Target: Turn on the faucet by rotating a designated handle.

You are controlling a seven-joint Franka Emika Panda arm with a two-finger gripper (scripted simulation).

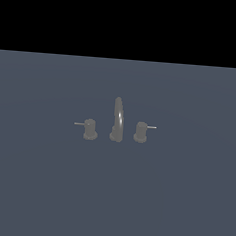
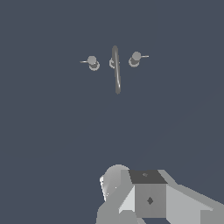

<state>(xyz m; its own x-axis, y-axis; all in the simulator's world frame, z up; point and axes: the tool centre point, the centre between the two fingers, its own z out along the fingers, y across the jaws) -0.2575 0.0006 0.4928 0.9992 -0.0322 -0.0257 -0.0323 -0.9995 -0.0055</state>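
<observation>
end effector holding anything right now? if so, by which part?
Nothing is held. The handle and the rest of the faucet stand untouched, with no end effector near them in the exterior view; the wrist view shows them far off.

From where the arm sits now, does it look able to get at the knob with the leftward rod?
Probably yes. In the wrist view the handle lies well ahead, with only bare floor between it and the arm. The spout and the other knob stand aside. The pincer itself isn't visible.

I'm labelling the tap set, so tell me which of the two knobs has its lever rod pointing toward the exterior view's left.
The handle on the exterior view's left of the spout; the other knob has its rod pointing right.
</observation>
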